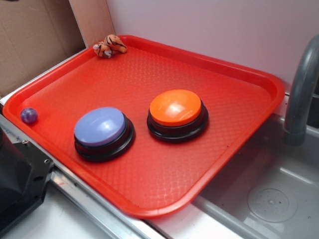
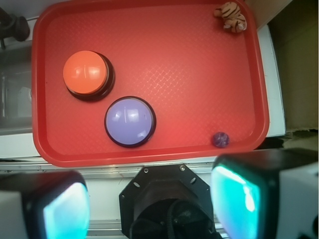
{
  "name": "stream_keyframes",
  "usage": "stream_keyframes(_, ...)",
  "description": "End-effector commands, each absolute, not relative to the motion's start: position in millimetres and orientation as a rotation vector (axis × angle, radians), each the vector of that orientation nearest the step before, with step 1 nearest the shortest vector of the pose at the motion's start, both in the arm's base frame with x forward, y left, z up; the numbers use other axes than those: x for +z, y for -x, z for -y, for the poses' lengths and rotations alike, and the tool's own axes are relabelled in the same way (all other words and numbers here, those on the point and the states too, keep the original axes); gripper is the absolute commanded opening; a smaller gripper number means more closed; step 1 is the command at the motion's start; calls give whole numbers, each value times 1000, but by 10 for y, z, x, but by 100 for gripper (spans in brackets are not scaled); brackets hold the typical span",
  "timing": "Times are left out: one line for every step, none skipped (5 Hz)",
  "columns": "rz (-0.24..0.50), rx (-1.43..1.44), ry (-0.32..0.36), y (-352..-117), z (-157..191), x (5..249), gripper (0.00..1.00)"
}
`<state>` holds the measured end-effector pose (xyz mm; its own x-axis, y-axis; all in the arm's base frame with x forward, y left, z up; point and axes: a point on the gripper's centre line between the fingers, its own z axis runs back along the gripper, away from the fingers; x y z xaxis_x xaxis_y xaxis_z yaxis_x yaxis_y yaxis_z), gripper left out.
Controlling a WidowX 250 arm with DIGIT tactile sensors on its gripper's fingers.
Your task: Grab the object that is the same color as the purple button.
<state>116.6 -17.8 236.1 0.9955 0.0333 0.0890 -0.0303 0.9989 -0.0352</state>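
Note:
The object, a tiny glossy purple ball (image 1: 29, 115) (image 2: 220, 139), lies in the near left corner of the red tray (image 1: 234, 124) (image 2: 199, 74), against its rim. The purple button (image 1: 101, 129) (image 2: 129, 121), lavender dome on a black base, stands in the tray's front middle. My gripper (image 2: 149, 204) hangs high above the robot's base, outside the tray's near edge. Its jaws stand wide apart with nothing between them. The teal pads (image 2: 239, 199) fill the bottom corners of the wrist view. The exterior view does not show the gripper.
An orange-topped button (image 1: 176, 110) (image 2: 85, 73) stands beside the purple one. A small orange striped tiger toy (image 1: 109, 46) (image 2: 232, 17) lies in the far corner. The robot's black base (image 1: 17, 174) (image 2: 169, 204) sits off the tray's near edge. A grey faucet (image 1: 301, 84) and sink (image 1: 269, 194) lie to the right.

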Motion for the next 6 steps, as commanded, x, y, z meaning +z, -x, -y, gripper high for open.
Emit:
stream_keyframes(90,32,34,-1166,178,2361,100)
stream_keyframes(10,121,84,-1208,-323,1921,100)
stream_keyframes(-13,164,69,-1257,-678,1703,100)
stream_keyframes(-18,130,12,-1355,-825,1529,100)
stream_keyframes(-23,39,-63,-1353,-985,1249,100)
stream_keyframes(-10,-10,-35,-1278,-1138,928,100)
